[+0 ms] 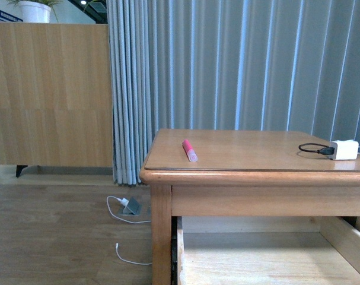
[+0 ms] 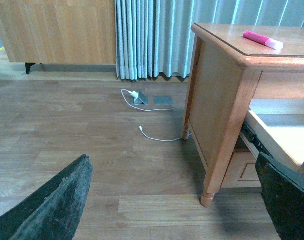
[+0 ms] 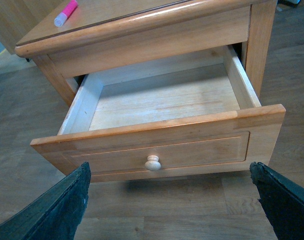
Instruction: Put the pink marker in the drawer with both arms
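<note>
The pink marker (image 1: 190,151) lies flat on the wooden tabletop (image 1: 257,148), a little left of the middle of the front view, close to the front edge and with its paler end toward the camera. It is well apart from the white charger (image 1: 344,149) at the right edge of the frame. The drawer (image 3: 157,150) is pulled out and its pale inside is bare; in the front view it fills the lower right corner, below the tabletop.

Neither arm shows in the front view. The left gripper (image 2: 172,165) is spread wide and holds nothing, and it hangs over the floor beside the cabinet. The right gripper (image 3: 169,170) is also wide and empty, in front of the drawer's round knob (image 3: 153,162).

I judge the marker to be light, stiff and smooth, probably plastic. Because it is round, it may roll or slip if it is pushed from one side. The best hold seems to be across the middle of the barrel, with the jaws square to its length. Whether it has a flat side I cannot tell at this size.
</note>
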Robot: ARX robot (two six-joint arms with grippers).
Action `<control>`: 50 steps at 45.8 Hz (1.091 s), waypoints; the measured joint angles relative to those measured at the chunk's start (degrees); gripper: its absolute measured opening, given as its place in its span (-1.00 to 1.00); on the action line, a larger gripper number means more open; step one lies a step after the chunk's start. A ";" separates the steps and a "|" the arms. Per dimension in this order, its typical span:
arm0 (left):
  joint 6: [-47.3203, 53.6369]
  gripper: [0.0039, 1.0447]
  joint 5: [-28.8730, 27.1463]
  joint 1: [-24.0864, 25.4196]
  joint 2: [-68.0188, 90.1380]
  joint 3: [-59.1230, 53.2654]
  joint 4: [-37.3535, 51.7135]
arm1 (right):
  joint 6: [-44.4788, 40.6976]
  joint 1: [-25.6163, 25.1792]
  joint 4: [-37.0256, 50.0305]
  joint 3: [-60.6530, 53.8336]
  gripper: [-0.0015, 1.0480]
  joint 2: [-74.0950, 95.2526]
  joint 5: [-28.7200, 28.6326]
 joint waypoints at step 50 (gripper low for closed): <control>-8.44 0.89 -13.99 -7.58 22.18 4.39 13.33 | 0.04 -0.02 0.00 0.00 0.84 0.00 0.00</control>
